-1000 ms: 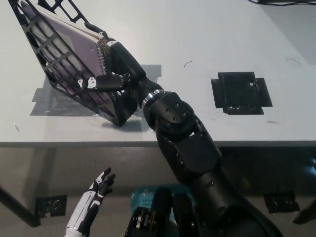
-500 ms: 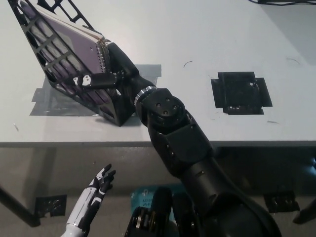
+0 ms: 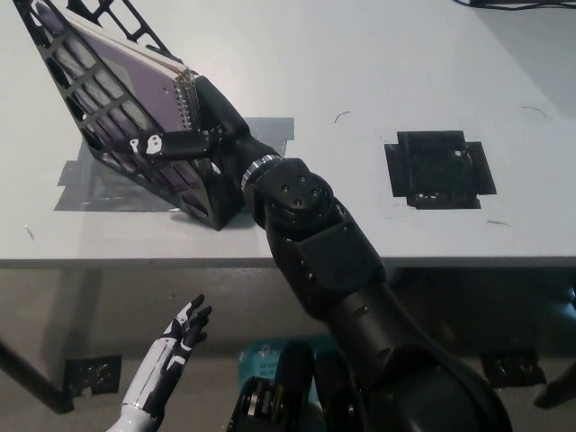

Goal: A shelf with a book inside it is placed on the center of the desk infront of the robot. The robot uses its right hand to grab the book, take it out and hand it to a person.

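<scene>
The black right hand [image 3: 193, 121] is reaching into the open end of the black lattice shelf [image 3: 90, 108], which sits tilted on the grey desk [image 3: 378, 72] at the upper left of the view. Inside that shelf lies the book [image 3: 135, 81], a spiral-bound notebook with a purple cover and a wire binding along its near edge, leaning with the frame. The hand is right at that binding: 1 digit stretches across the shelf's outer grid, its pale fingertip [image 3: 151, 143] showing against the black mesh, while the rest of the hand is pressed against the spiral edge. Whether it has actually clamped the book cannot be told from here; the palm and the far side are hidden by the hand itself. The book is still fully seated in the shelf.

Grey tape [image 3: 85, 184] runs under the shelf's foot and out to the right behind the wrist. Further right on the desk is a black square patch [image 3: 438, 168], well apart from the shelf.

Down at the lower left, below the desk edge, the white left hand [image 3: 175, 346] hangs with its dark fingers spread and holding nothing.
</scene>
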Controlling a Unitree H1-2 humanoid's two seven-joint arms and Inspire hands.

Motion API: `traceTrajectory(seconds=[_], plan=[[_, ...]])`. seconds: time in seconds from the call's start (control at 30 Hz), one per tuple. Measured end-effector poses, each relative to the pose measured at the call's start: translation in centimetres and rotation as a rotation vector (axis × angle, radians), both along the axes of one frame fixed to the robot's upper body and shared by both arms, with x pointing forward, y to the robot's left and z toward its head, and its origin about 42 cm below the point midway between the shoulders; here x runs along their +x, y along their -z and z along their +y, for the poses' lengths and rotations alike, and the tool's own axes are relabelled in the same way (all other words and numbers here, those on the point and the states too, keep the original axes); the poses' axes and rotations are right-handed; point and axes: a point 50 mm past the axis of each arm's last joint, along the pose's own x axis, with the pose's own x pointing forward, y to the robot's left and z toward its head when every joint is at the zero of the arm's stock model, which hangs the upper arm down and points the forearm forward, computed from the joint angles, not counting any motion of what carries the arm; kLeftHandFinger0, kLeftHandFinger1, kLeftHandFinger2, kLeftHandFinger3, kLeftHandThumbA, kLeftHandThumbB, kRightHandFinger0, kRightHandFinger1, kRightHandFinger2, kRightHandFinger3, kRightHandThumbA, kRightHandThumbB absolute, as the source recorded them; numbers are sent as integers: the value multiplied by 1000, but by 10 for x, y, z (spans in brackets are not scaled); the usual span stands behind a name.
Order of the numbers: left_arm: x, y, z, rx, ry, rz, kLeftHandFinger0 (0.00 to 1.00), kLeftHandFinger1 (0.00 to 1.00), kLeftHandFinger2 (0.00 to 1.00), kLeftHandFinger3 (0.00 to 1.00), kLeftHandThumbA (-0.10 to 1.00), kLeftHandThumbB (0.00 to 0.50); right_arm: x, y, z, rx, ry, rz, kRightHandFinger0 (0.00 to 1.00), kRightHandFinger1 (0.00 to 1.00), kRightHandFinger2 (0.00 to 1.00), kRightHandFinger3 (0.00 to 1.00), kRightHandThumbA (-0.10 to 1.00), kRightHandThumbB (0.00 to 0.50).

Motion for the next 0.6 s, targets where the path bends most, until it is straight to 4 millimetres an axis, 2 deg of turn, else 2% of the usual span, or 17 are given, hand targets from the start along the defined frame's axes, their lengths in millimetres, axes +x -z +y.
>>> traceTrajectory(seconds=[0.03,0.07,0.13,0.17,0.2,0.23,0.3,0.33,0.4,0.43,0.53,0.6], plan=[[0,0,0,2,1,-1,1000,1000,1000,1000,948,247,2,1,1,-10,2,6,377,466,594,722,1000,173],[1,0,0,3,1,-2,1000,1000,1000,1000,958,244,2,0,1,-15,2,5,75,121,215,362,1000,72],[1,-1,0,5,1,-4,1000,1000,1000,1000,958,244,4,-1,2,-47,10,-2,75,121,215,362,1000,72],[1,-1,0,7,2,-4,1000,1000,1000,1000,960,244,4,-3,3,-71,18,-5,15,24,43,178,1000,58],[2,-1,0,8,2,-5,1000,1000,1000,1000,949,253,5,-4,3,-82,20,-6,3,5,9,36,1000,34],[2,-2,-1,10,3,-7,1000,1000,1000,1000,937,256,6,-6,3,-105,34,-6,1,1,15,62,1000,17],[3,-3,-1,9,3,-9,995,1000,1000,1000,938,257,6,-7,4,-132,47,-2,0,57,183,81,1000,16],[4,-3,-1,8,3,-10,995,1000,1000,1000,953,271,6,-7,4,-139,54,1,0,127,277,76,1000,27],[5,-4,-1,8,4,-13,1000,1000,1000,1000,966,280,7,-7,4,-155,68,9,0,124,294,70,1000,35],[5,-4,-1,8,5,-14,1000,1000,1000,1000,965,285,7,-8,3,-158,74,10,0,124,299,59,1000,35],[5,-4,-1,8,5,-14,998,1000,1000,1000,963,252,8,-9,3,-166,84,16,0,48,220,4,1000,29],[5,-4,-1,9,5,-14,981,1000,1000,1000,961,248,8,-9,3,-169,92,18,0,0,126,1,1000,35]])
